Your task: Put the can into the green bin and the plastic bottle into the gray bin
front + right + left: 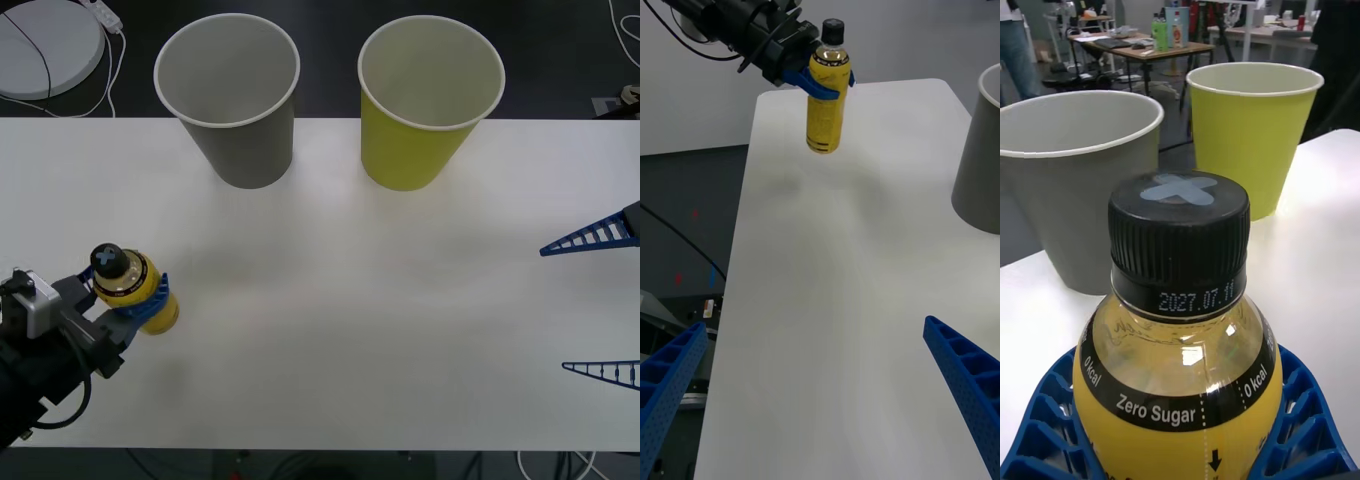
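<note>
Front view: the plastic bottle (137,286) is held upright above the white table (340,300) at its near left, clamped between the blue fingers of the left gripper (135,300); the gray bin (228,95) and green bin (428,100) are seen at the far edge, while the right gripper (600,305) is parked wide open and empty at the right
</note>
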Tool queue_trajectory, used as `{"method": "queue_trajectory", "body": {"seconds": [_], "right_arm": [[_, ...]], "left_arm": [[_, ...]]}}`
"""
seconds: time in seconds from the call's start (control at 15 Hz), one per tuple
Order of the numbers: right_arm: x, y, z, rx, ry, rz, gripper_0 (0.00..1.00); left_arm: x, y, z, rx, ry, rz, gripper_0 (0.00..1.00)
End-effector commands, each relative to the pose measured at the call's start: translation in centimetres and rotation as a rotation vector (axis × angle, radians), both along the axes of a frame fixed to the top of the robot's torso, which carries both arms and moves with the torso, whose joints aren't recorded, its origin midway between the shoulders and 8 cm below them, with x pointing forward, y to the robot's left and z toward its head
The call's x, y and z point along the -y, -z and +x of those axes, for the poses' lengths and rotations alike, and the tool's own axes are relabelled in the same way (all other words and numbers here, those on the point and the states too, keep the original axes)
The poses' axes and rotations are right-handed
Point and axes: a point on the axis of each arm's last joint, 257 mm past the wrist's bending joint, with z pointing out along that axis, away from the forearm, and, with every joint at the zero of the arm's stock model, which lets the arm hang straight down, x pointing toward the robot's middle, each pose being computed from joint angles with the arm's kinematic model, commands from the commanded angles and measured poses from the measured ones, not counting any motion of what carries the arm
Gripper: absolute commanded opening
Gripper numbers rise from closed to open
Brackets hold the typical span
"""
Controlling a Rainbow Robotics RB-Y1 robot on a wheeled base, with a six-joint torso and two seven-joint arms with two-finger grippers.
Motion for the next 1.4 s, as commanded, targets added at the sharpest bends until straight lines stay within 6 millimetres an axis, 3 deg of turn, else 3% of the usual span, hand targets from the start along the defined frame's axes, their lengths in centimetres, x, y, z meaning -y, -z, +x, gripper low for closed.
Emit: {"method": "queue_trajectory", "body": {"seconds": [0.07, 1.0, 1.4], "right_arm": [[0.0, 0.0, 0.0, 0.000, 0.000, 0.000, 1.00], [0.0, 0.0, 0.0, 0.000, 0.000, 0.000, 1.00], [0.0, 0.0, 0.0, 0.000, 0.000, 0.000, 1.00]], "left_arm": [[-1.5, -0.5, 0.5, -0.013, -0.029, -0.007, 0.00], [-7.3, -3.5, 1.6, -0.161, -0.056, 0.096, 0.00], [-8.8, -5.0, 2.8, -0.225, -0.073, 0.136, 0.00]]}}
